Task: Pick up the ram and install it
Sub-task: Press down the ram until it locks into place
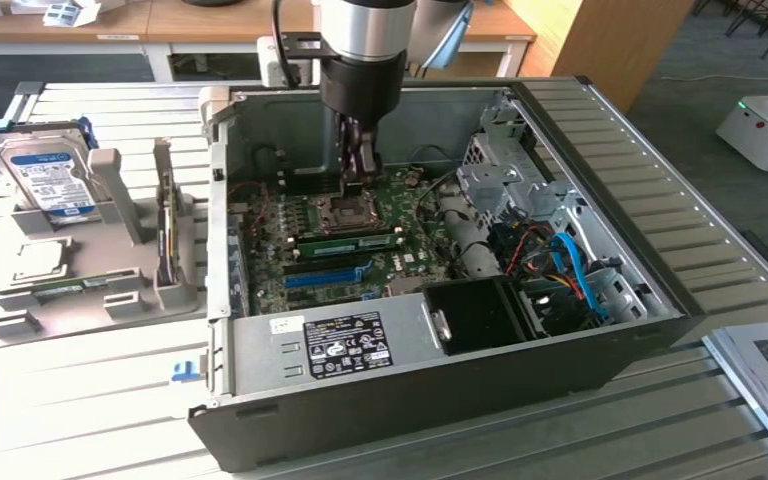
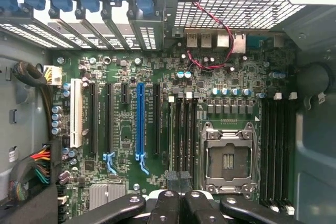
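Ram (image 1: 345,240) upright on motherboard (image 1: 307,268), slot-aligned

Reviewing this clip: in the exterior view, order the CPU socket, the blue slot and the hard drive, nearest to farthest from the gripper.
1. CPU socket, right below the gripper.
2. Blue slot, farther down the motherboard.
3. Hard drive, outside the case, at the exterior view's left.

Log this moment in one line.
gripper: shut, low over motherboard | ram: upright in slot beside CPU socket | held: nothing seen
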`<state>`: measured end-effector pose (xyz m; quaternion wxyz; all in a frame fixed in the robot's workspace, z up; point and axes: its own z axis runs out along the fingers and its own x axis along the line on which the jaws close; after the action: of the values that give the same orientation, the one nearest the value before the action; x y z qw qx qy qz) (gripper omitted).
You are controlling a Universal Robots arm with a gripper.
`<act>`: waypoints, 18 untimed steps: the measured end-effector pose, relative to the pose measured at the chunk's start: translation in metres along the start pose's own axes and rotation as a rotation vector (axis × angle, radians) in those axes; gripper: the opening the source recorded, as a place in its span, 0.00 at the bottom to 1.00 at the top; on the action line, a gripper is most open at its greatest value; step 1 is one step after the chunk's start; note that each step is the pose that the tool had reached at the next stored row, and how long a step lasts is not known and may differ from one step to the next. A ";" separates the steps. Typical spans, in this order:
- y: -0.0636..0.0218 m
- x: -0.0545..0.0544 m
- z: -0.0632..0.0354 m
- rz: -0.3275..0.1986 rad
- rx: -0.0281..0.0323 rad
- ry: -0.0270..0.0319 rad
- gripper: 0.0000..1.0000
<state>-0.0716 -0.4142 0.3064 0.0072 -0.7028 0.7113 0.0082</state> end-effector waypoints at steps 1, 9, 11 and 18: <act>0.0000 0.000 -0.0006 0.000 0.0000 0.0000 0.10; -0.0003 0.000 -0.0057 0.000 -0.0003 0.0000 0.10; -0.0004 0.000 -0.0068 0.000 -0.0004 0.0000 0.10; -0.0008 0.000 -0.0123 0.000 -0.0011 0.0000 0.10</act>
<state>-0.0707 -0.4142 0.3187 0.0068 -0.7028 0.7113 0.0086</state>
